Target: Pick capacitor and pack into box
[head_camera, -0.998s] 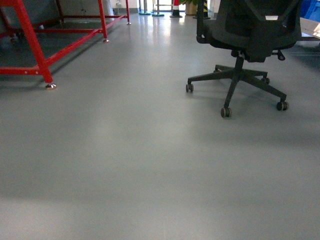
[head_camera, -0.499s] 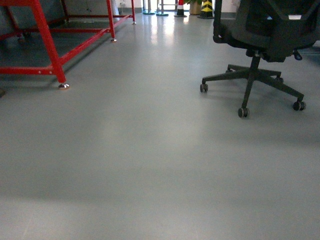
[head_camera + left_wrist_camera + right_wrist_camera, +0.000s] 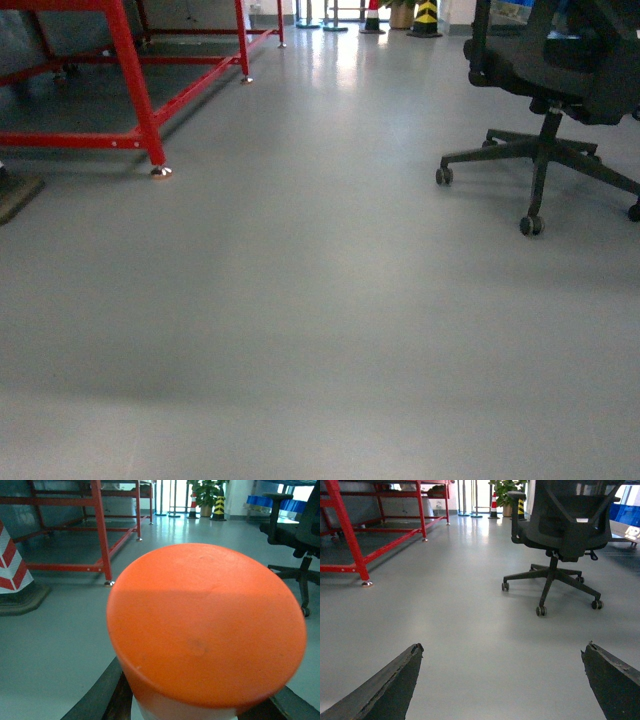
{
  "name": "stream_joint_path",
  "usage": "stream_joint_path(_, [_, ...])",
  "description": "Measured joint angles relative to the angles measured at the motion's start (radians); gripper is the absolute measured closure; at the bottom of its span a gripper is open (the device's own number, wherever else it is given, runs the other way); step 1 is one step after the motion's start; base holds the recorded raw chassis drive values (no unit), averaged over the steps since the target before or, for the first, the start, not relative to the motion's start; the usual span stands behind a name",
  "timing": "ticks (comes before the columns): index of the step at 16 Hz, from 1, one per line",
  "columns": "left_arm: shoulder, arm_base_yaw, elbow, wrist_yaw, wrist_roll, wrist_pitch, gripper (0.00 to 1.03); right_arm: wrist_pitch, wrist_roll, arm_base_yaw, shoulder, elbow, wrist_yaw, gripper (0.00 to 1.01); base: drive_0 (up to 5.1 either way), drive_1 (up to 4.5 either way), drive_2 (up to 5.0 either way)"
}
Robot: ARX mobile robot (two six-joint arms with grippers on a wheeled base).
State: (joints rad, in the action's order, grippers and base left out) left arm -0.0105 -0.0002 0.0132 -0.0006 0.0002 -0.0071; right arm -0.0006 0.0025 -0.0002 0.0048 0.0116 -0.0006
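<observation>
- Left gripper (image 3: 200, 707): dark fingers (image 3: 95, 695) clamp an orange-topped cylinder (image 3: 205, 625).
- Right gripper (image 3: 502, 680): fingers (image 3: 385, 685) spread wide, nothing between them.

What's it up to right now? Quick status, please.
Left gripper clamped on an orange-topped cylinder. Right gripper open, empty. No box in view. Office chair ahead right, red frame left.

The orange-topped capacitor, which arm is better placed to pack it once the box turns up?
Left, probably: its hand is already shut on the orange-topped capacitor. The right hand is open and empty. No box shows in any view.
</observation>
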Motion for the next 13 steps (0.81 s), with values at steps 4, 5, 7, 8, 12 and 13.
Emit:
stream_joint_path(4, [0.0, 0.0, 0.0, 0.0, 0.0, 0.002, 0.59, -0.006, 0.0, 0.0, 0.0, 0.0, 0.0, 0.03, -5.0, 2.47, 2.5])
stream_joint_path(5, [0.0, 0.0, 0.0, -0.001, 0.0, 0.0, 0.59, -0.002, 0.0, 0.0, 0.0, 0.0, 0.0, 0.03, -5.0, 2.47, 2.5])
stream_joint_path(7, [0.0, 0.0, 0.0, 0.0, 0.0, 0.0, 0.59, -0.006, 0.0, 0.0, 0.0, 0.0, 0.0, 0.03, -5.0, 2.42, 2.4])
stream_joint_path(8, [0.0, 0.0, 0.0, 0.001, 0.0, -0.001, 0.59, -0.003, 0.0, 0.0, 0.0, 0.0, 0.0, 0.03, -5.1, 2.37, 2.4])
stream_joint_path(12, [0.0, 0.0, 0.0, -0.001, 0.0, -0.001, 0.59, -0.005, 0.0, 0.0, 0.0, 0.0, 0.001, 0.03, -5.1, 2.34, 2.3])
stream_joint_path(13, [0.0, 0.0, 0.0, 0.0, 0.0, 0.004, 0.59, -0.004, 0.0, 0.0, 0.0, 0.0, 0.001, 0.03, -5.1, 2.34, 2.3])
